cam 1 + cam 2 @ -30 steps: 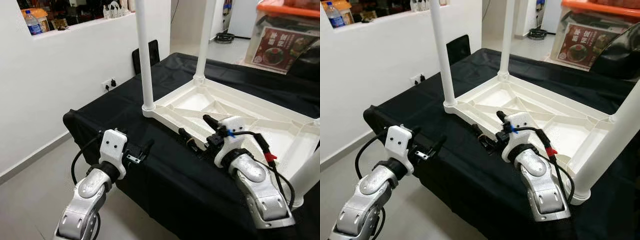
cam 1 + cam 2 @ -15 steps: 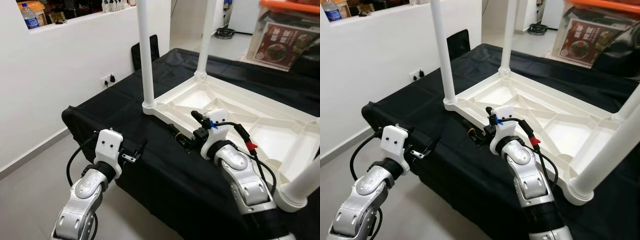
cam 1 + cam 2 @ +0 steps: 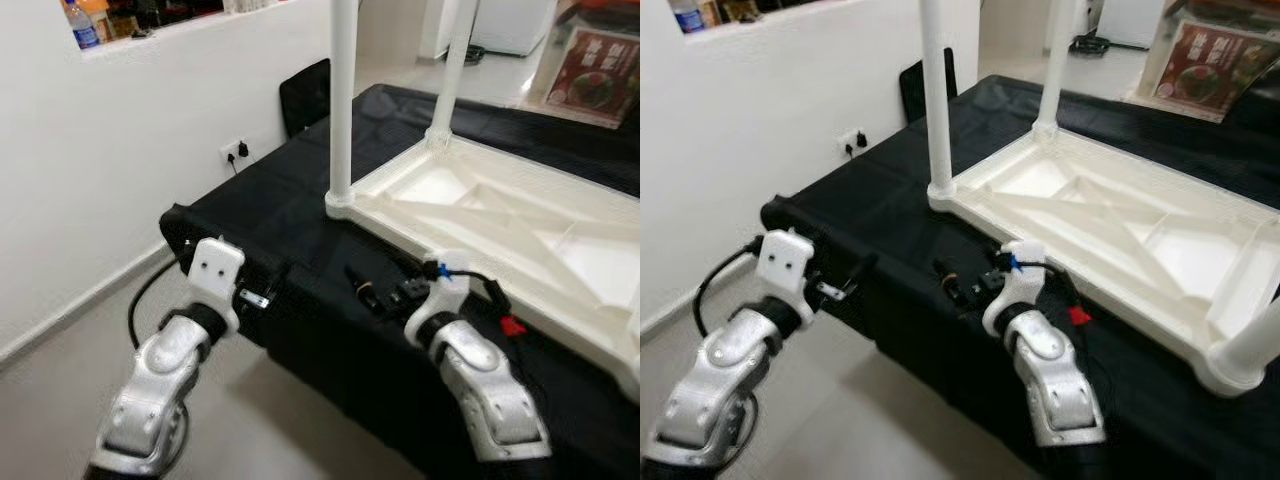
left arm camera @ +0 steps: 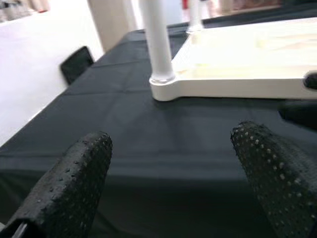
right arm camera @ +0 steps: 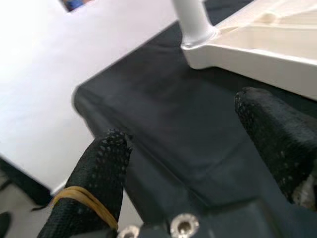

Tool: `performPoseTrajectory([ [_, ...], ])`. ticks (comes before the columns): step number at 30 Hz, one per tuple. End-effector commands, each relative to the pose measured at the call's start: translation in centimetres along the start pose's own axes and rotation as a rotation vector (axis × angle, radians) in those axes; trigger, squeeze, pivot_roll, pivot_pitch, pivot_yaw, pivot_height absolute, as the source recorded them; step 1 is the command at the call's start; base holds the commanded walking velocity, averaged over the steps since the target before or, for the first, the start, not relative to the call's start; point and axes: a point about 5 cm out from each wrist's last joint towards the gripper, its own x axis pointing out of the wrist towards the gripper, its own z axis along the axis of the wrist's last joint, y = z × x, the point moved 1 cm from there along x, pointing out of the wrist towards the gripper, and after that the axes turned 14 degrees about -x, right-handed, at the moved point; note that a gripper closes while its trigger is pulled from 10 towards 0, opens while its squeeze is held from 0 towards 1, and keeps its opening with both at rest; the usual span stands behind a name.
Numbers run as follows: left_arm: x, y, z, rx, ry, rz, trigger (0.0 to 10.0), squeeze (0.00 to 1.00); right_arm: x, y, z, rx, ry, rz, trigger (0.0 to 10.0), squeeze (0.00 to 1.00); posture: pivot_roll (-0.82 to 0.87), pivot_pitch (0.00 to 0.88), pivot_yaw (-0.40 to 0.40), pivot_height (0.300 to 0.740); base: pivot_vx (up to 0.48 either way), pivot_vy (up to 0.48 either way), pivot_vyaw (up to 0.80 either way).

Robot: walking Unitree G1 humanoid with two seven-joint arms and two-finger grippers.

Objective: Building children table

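1. Both arms have drawn back from the upturned children's table (image 3: 1110, 215) since the earlier frames: the right gripper (image 3: 385, 290), which was up against the near rim, now hovers short of it over the black cloth (some of the shift is camera motion, as the whole view has swung).
2. Table position: it lies top-down on the black-draped counter (image 3: 270, 190), with white legs (image 3: 342, 100) standing upright in their corner sockets.
3. Right gripper state: fingers (image 5: 101, 173) spread wide, holding nothing; they point toward the near corner socket.
4. Left gripper (image 3: 262, 290) state: fingers (image 4: 74, 173) likewise wide apart and empty, level with the counter's near edge and well apart from the table.
5. Judged risks from here:
   - A forward reach with the fingers low could snag the loose cloth and drag the table with it.
   - A sideways knock on an upright leg could tilt or unseat it if it is only pushed in.
   - The table sits near the counter edge; a pull toward the robot could tip it off.
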Motion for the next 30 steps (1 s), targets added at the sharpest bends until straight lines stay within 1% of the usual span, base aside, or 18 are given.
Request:
performPoseTrajectory([
  [1,0.1,0.6,0.0,0.024,0.01,0.019,10.0,0.0,0.4,0.2,0.8,0.011,-0.021,0.002,10.0,0.0,-0.03,0.027,0.011,0.74,0.0,0.48,-0.8],
  [3,0.1,0.5,0.1,0.015,0.001,0.019,10.0,0.0,0.6,-0.1,0.9,0.012,-0.024,-0.01,10.0,0.0,-0.03,0.025,0.013,0.74,0.0,0.48,-0.8],
  [10,0.0,0.5,0.1,0.023,-0.007,0.01,10.0,0.0,0.9,-0.2,1.4,0.024,-0.027,-0.023,10.0,0.0,-0.03,0.025,0.015,0.74,0.0,0.0,-0.8],
  [14,0.0,0.3,0.1,0.022,-0.013,0.013,10.0,0.0,1.3,-1.2,1.9,0.017,-0.036,-0.054,10.0,0.0,-0.03,0.028,0.012,0.74,0.0,0.0,-0.8],
  [18,0.0,0.3,0.1,0.026,-0.013,0.015,10.0,0.0,1.4,-1.7,2.0,0.013,-0.037,-0.068,10.0,0.0,-0.03,0.03,0.012,0.74,0.0,0.0,-0.8],
  [23,-0.2,0.3,0.1,0.013,-0.007,0.0,10.0,0.0,1.3,-1.4,1.8,0.02,-0.03,-0.067,10.0,0.0,-0.02,0.032,0.013,0.74,0.0,0.0,-0.8],
  [24,-0.3,0.3,0.2,0.004,-0.006,-0.011,10.0,0.0,1.3,-1.0,1.6,0.021,-0.028,-0.06,10.0,0.0,-0.02,0.032,0.014,0.74,0.0,0.0,-0.8],
  [28,-0.4,0.3,0.4,0.009,-0.011,-0.028,10.0,0.0,1.3,-0.4,1.6,0.011,-0.035,-0.046,10.0,0.0,-0.02,0.033,0.014,0.74,0.0,0.0,-0.8],
  [30,-0.5,0.2,0.7,0.009,-0.023,-0.044,10.0,0.0,1.3,-0.2,1.8,0.008,-0.051,-0.043,10.0,0.0,-0.02,0.034,0.011,0.74,0.0,0.0,0.0],
])
